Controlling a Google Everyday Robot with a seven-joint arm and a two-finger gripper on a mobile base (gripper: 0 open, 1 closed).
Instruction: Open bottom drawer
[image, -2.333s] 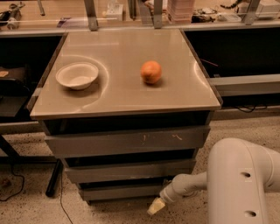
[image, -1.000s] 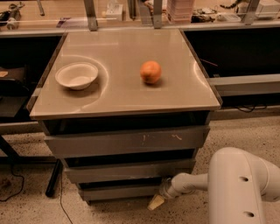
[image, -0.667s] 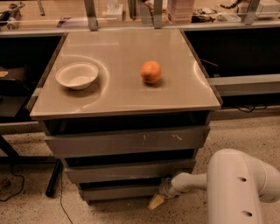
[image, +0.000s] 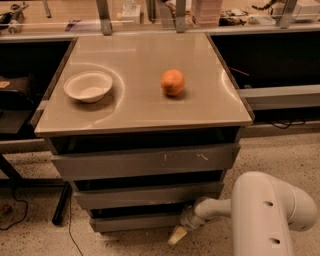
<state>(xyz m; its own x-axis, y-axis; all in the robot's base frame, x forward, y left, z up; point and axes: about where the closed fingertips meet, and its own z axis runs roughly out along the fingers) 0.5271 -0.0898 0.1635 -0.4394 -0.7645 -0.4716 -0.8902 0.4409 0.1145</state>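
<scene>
bottom drawer (image: 132, 223) faces camera, long axis left-right | 3 drawers (image: 145, 195), 1 bowl (image: 88, 86), 1 orange (image: 172, 82) | gripper (image: 178, 235) at its right end, grip state unclear

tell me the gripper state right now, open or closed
Gripper: open or closed cannot be told; it is low by the right end of the bottom drawer, holding nothing visible.

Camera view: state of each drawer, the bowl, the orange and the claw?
bottom drawer: looks slightly open, pulled out a little.
middle drawer: looks shut.
top drawer: looks shut, white scratches on its front.
bowl: upright, empty, on the tabletop.
orange: resting on the tabletop, apart from the bowl.
claw: low near the floor, at the bottom drawer's right end; contact unclear.
</scene>
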